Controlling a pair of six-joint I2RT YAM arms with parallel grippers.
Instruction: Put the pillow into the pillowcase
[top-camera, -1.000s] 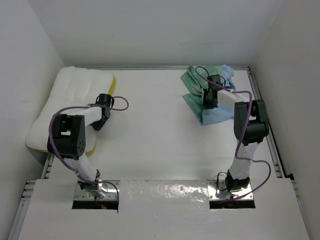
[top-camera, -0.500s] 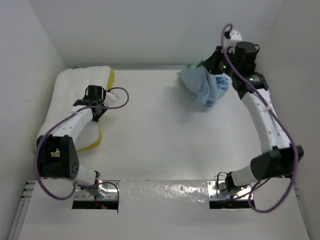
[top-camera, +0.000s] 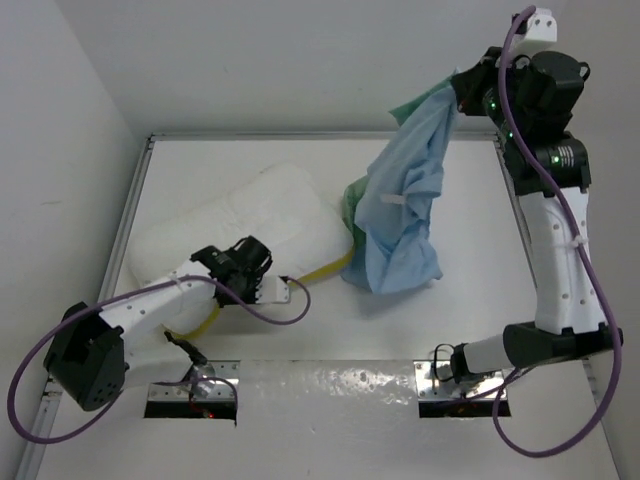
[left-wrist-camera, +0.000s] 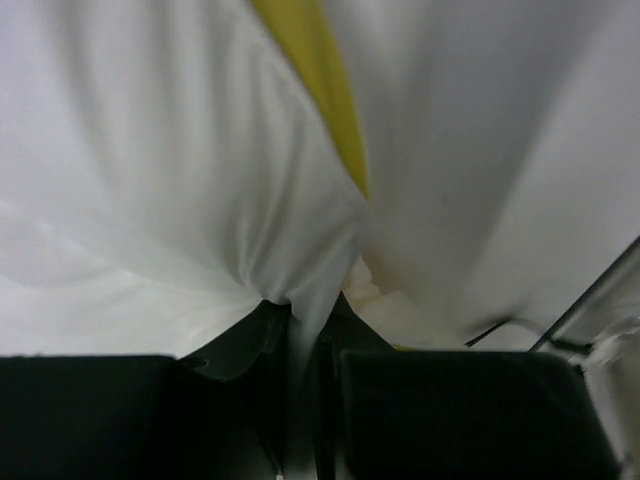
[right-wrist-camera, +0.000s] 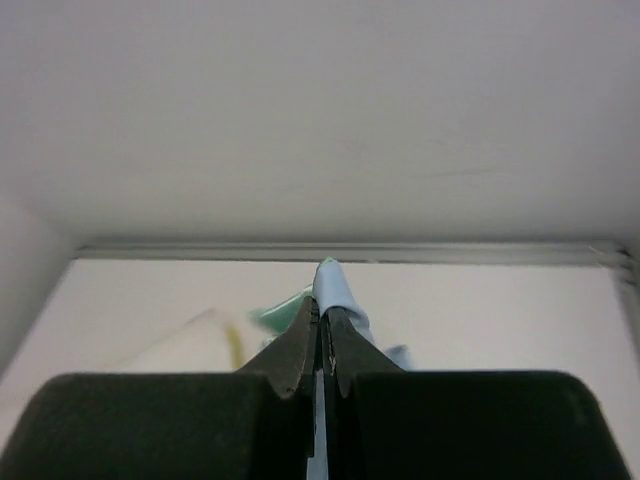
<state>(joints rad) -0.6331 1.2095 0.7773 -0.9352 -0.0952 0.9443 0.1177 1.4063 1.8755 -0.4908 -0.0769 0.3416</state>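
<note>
Left arm stretched low, left gripper (top-camera: 243, 263) pinching the pillow (top-camera: 262, 212) on the table (top-camera: 330, 335) (only the wrist view shows the fold between the jaws). Right arm reared high, right gripper (top-camera: 462, 88) nipping the pillowcase (top-camera: 405, 205), which hangs beside the pillow.

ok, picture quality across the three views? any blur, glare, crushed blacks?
Top external: sharp and evenly lit, with one glare patch on the near shelf. Left wrist: the pillow fills about the left half of the frame, soft and out of focus, and the left fingers are nearly black. Right wrist: the right fingers are dark with no detail, the pinched pillowcase is slightly soft, and the wall is flat and shadowless.
</note>
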